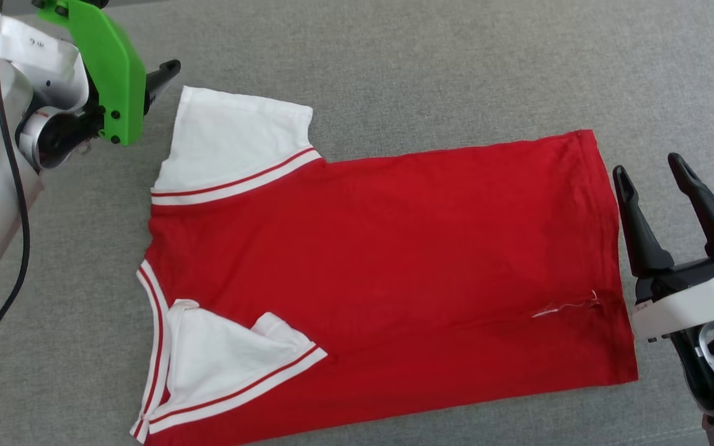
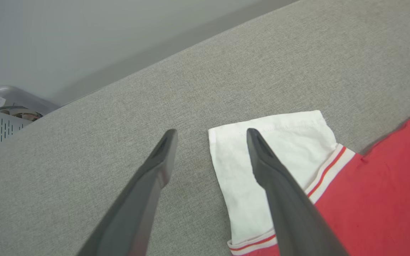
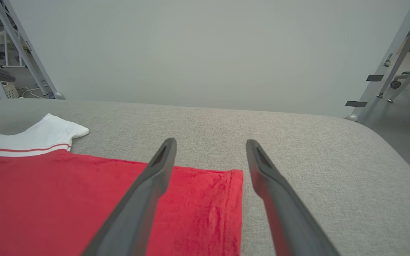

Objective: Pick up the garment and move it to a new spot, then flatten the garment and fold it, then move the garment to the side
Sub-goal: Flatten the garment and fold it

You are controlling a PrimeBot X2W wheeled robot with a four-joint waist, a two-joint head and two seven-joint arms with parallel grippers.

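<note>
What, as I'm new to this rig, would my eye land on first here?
The red garment lies spread on the grey surface, one white sleeve flat at the head view's upper left, the other sleeve crumpled onto the body at lower left. The open left gripper hovers by the flat sleeve, the open right gripper by the hem at right.

A: What carries everything here?
B: A grey woven-fabric surface (image 1: 431, 62) with a rounded corner.
A: And on it?
B: One red T-shirt (image 1: 382, 260) with white sleeves, spread flat across the frame centre, its lower-left sleeve folded inward.
</note>
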